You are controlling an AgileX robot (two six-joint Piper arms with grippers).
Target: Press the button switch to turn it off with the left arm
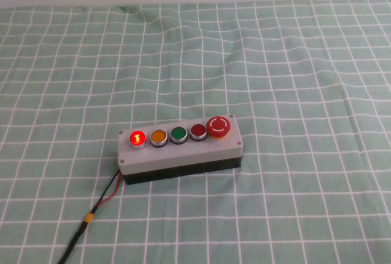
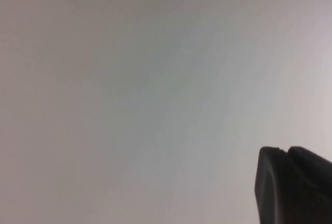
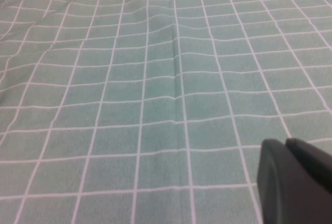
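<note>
We find the button switch (image 1: pixel 138 137) at the left end of a row of five on the grey control box (image 1: pixel 179 150), which sits near the middle of the green checked tablecloth (image 1: pixel 293 62). It glows bright red on its silvery collar, so we judge it to be on and the press not yet made.

It should handle as a small, stiff, spring-loaded plastic cap. We would not grip it; we would push straight down on the centre of its domed top. The box looks light, so an off-centre push could tip or slide it on the soft cloth. The orange button (image 1: pixel 159 137) sits just beside it and could be pressed by mistake.

The only marking we can make out is a white curved-arrow symbol on the large red mushroom-head button (image 1: pixel 219 126); a bright mark shows inside the lit cap, too small to read.

The left gripper (image 2: pixel 295 185) appears only as a dark edge in its wrist view, facing a blank pale surface, away from the box. The right gripper (image 3: pixel 295 180) hangs over bare cloth. The jaws of both are closed.
</note>
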